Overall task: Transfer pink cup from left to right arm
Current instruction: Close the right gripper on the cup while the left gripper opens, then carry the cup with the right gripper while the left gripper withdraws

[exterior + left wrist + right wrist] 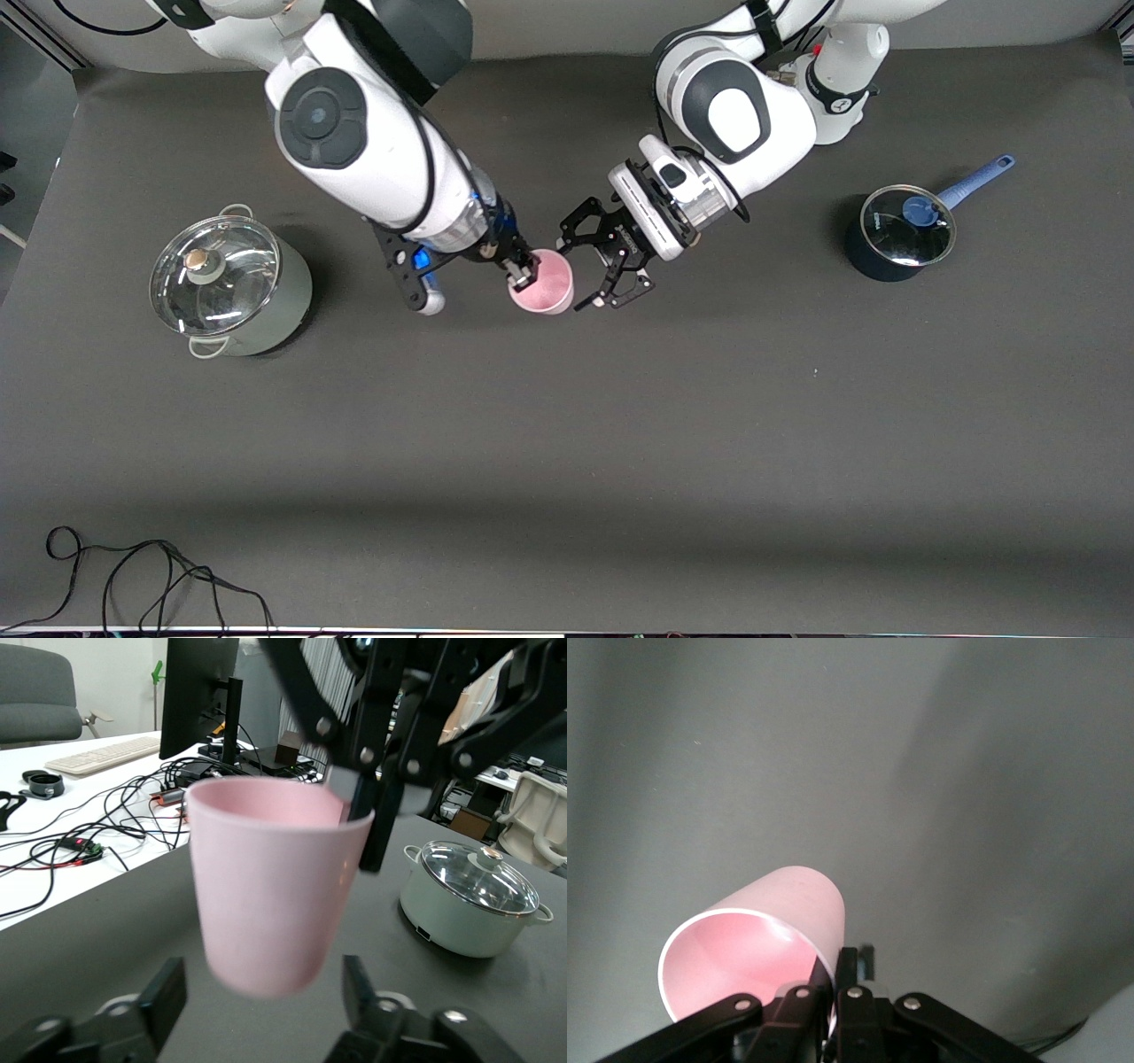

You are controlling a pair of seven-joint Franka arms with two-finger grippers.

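The pink cup (547, 282) hangs in the air over the middle of the table, mouth up. My right gripper (524, 273) is shut on its rim, one finger inside and one outside; the right wrist view shows the same pinch (835, 983) on the cup (762, 939). My left gripper (578, 276) is open beside the cup, toward the left arm's end. In the left wrist view the cup (270, 895) sits just past my spread left gripper (263, 970), touching neither finger, with the right gripper (359, 806) clamped on its rim.
A pale grey-green pot with a glass lid (229, 283) stands toward the right arm's end, also in the left wrist view (469, 904). A dark blue saucepan (899, 232) stands toward the left arm's end. A black cable (151, 576) lies at the table's near edge.
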